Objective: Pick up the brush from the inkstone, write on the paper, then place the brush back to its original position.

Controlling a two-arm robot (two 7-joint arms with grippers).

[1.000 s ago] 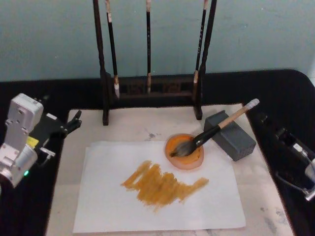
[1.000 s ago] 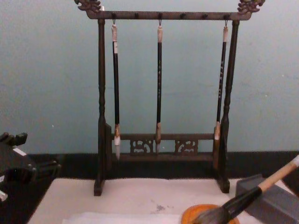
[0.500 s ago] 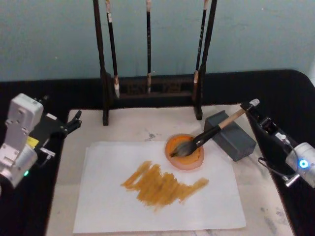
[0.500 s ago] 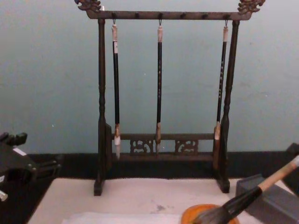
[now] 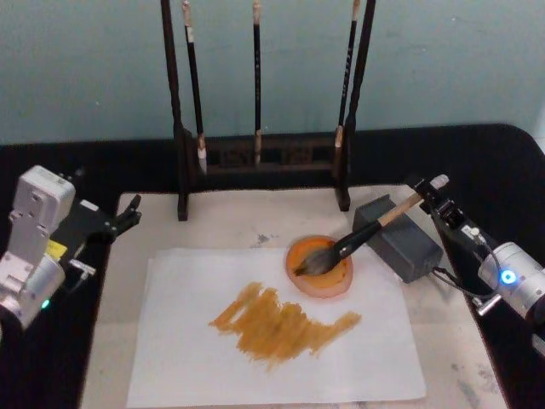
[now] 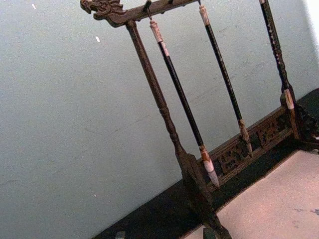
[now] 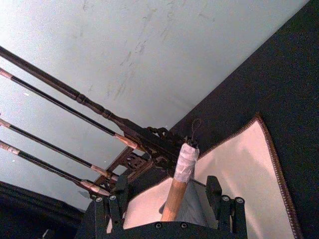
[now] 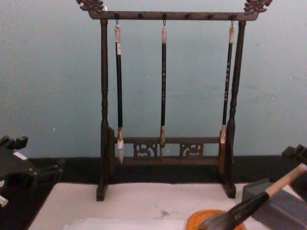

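On the right side of the cream mat (image 5: 230,217), you have the right gripper (image 5: 428,192) brought up to the white-wrapped end of the brush (image 5: 358,237). From the right wrist view you can see its fingers (image 7: 215,191) spread wide, one on each side of the pale wood handle, with a gap on both sides, so nothing is pinched. The brush lies tilted: its bushy bristles sit in the round orange dish (image 5: 319,274), its thick black shaft rises over the dish's rim, and its handle leans on the grey block (image 5: 400,243) just beside the dish. The dish stands on the far right part of the paper (image 5: 196,358), which lies flat on the mat and carries a patch of ochre strokes (image 5: 285,322) near its middle. Your left gripper (image 5: 129,213) hangs at the mat's left edge, well apart from the brush, with its two fingers parted and nothing between them. Behind the mat you can see the dark wooden rack (image 5: 180,128) with three thin black brushes (image 5: 256,77) hanging from it.
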